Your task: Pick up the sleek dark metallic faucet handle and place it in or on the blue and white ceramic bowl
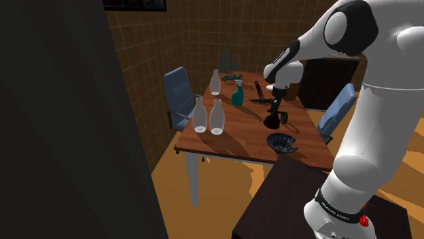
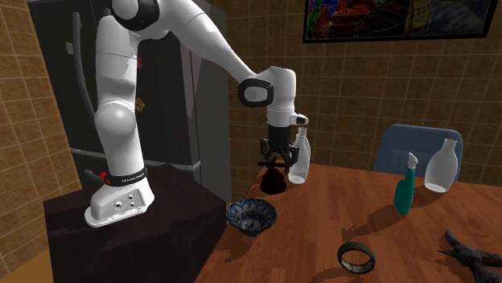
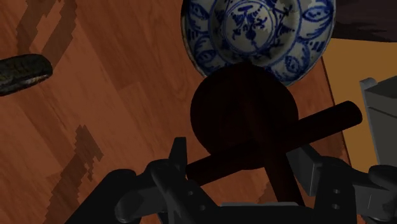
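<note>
My black gripper (image 1: 275,106) (image 2: 276,154) (image 3: 242,167) points down over the near part of the wooden table (image 1: 231,132) and is shut on the dark faucet handle (image 1: 272,121) (image 2: 273,178) (image 3: 245,118). The handle has a round dark base and a cross bar that runs between my fingers. Whether its base rests on the wood or hangs just above it, I cannot tell. The blue and white patterned bowl (image 1: 283,142) (image 2: 251,215) (image 3: 261,32) stands upright close by, near the table edge toward the stand, just beyond the handle's base in the wrist view.
Three clear bottles (image 1: 199,115) (image 1: 217,117) (image 1: 215,81) and a teal spray bottle (image 1: 238,94) (image 2: 405,186) stand farther back. A dark ring (image 2: 355,257) (image 3: 22,71) and a scissor-like tool (image 2: 471,253) lie on the wood. Blue chairs (image 1: 178,95) (image 1: 336,112) flank the table.
</note>
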`<state>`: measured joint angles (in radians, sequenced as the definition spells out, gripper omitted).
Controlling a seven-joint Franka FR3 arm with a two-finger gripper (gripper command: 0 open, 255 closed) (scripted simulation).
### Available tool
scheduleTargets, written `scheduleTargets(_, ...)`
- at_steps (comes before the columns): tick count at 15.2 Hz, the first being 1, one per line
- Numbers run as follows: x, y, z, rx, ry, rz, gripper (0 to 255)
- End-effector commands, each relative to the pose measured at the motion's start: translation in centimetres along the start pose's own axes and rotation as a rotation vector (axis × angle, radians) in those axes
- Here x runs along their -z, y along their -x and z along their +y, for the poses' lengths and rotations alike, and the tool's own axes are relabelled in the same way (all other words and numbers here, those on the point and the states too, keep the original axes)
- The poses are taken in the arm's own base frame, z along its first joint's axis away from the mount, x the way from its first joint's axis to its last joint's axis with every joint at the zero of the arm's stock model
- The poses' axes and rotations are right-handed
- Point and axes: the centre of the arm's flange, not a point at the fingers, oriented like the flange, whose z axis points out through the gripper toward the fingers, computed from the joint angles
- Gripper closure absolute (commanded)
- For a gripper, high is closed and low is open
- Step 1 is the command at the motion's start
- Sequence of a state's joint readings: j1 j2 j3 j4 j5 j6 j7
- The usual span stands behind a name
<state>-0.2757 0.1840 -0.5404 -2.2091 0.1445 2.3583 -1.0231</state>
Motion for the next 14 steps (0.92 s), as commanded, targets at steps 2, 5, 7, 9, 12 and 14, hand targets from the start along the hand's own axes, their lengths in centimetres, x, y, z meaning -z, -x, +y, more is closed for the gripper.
scheduleTargets(2,0.6,3.7,-1.7,0.002,0.0,0.001,255)
scheduleTargets(5,1.3,8.0,-3.3,0.002,0.0,0.001,255)
scheduleTargets(7,0.3,8.0,-3.3,0.002,0.0,0.001,255)
scheduleTargets(9,-0.8,8.0,-3.3,0.002,0.0,0.001,255)
scheduleTargets(12,-2.4,8.0,-3.3,0.002,0.0,0.001,255)
scheduleTargets(14,-3.4,8.0,-3.3,0.002,0.0,0.001,255)
